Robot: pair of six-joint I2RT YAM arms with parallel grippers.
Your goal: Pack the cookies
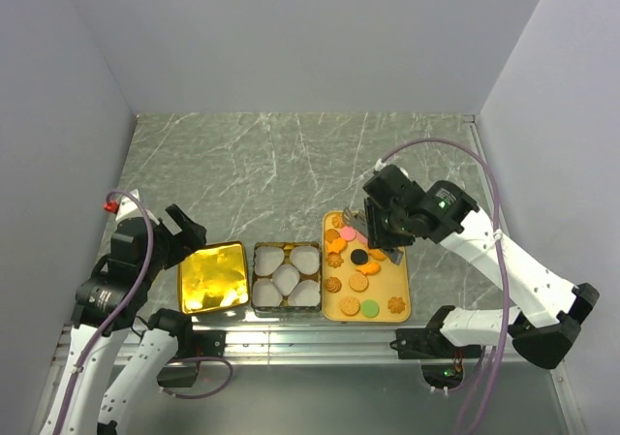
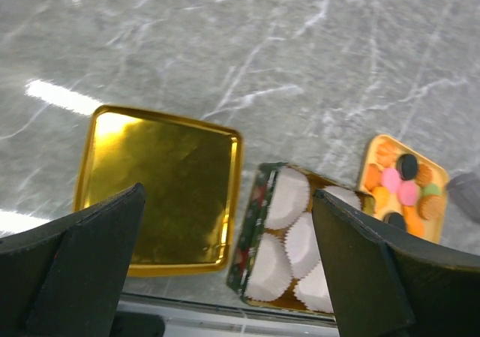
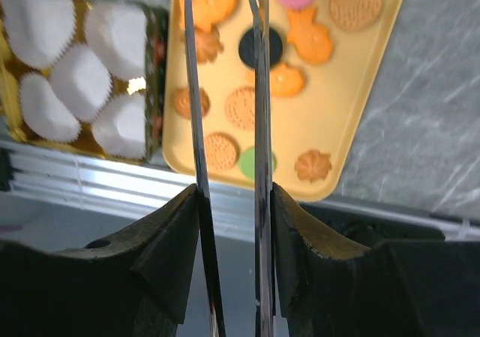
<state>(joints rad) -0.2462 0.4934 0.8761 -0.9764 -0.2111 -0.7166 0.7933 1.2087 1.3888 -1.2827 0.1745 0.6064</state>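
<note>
The right gripper (image 3: 232,224) is clamped on a pair of metal tongs (image 3: 262,112), its black fingers pressing the two thin blades from either side. The blades reach out over the yellow tray (image 3: 337,127), and their tips run past the frame edge in the wrist view, so I cannot tell whether they pinch anything. The cookies (image 3: 241,108) lie spread on that tray, directly under and ahead of the tongs; the pink ones sit closest to the tips. Left of the tray, touching it, stands the tin (image 1: 254,278) lined with white paper cups (image 1: 286,278). Beyond it lies the gold lid (image 1: 213,277), and the left gripper (image 2: 229,194) hangs above it, spread wide and holding nothing.
</note>
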